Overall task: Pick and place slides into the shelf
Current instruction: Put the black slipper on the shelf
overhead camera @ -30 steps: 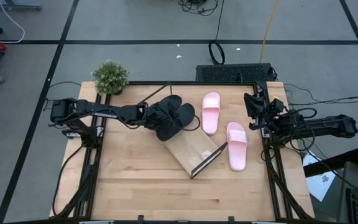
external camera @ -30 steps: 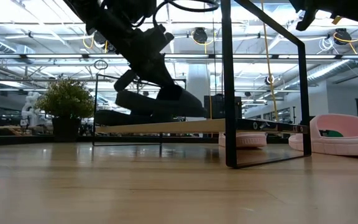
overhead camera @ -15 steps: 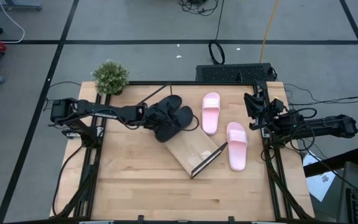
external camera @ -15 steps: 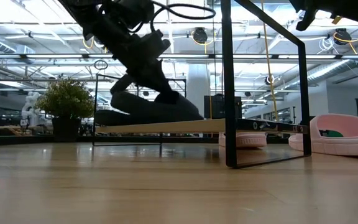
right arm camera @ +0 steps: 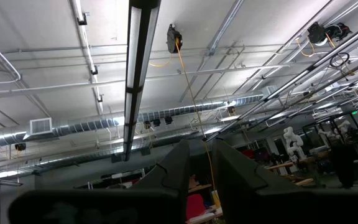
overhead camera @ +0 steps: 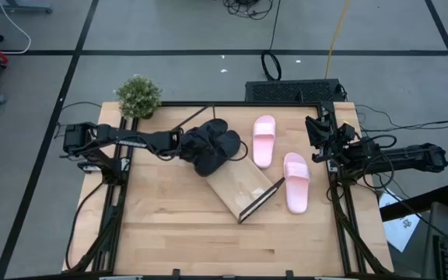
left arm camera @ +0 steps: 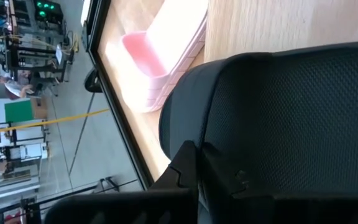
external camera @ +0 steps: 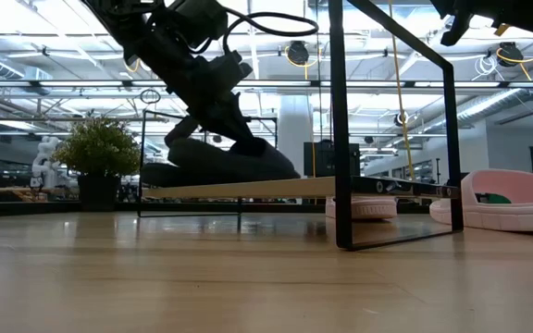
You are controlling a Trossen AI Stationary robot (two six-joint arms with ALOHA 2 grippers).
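Observation:
Two black slides lie at the far-left end of the shelf [overhead camera: 243,190], a light-wood board set slantwise on the table with black wire frames [external camera: 340,120]. My left gripper [overhead camera: 195,145] reaches in from the table's left and is shut on the nearer black slide [overhead camera: 222,152] [external camera: 234,166]. The other black slide [overhead camera: 211,130] lies just beyond it. Two pink slides [overhead camera: 264,140] [overhead camera: 296,181] rest sole-down on the table, right of the shelf. My right gripper [right arm camera: 202,163] waits at the table's right edge, pointing up at the ceiling, its fingers nearly together on nothing. My left gripper holds the nearer black slide by its wide strap [left arm camera: 278,118], and one finger [left arm camera: 188,171] shows against the strap's edge. The fingers slant down from the upper left [external camera: 220,129]. The slide lies with its sole on the shelf board [external camera: 276,188].
A potted plant [overhead camera: 138,96] stands at the table's far-left corner. Black rails run along the table's left and right edges [overhead camera: 341,210]. Bare tabletop lies near the front edge [overhead camera: 208,241]. A black unit [overhead camera: 294,91] sits behind the far edge.
My left gripper has come down toward the shelf with the black slide. The slide was tilted above the board and now lies lower and flatter on it, beside the other black slide. The right arm has kept still.

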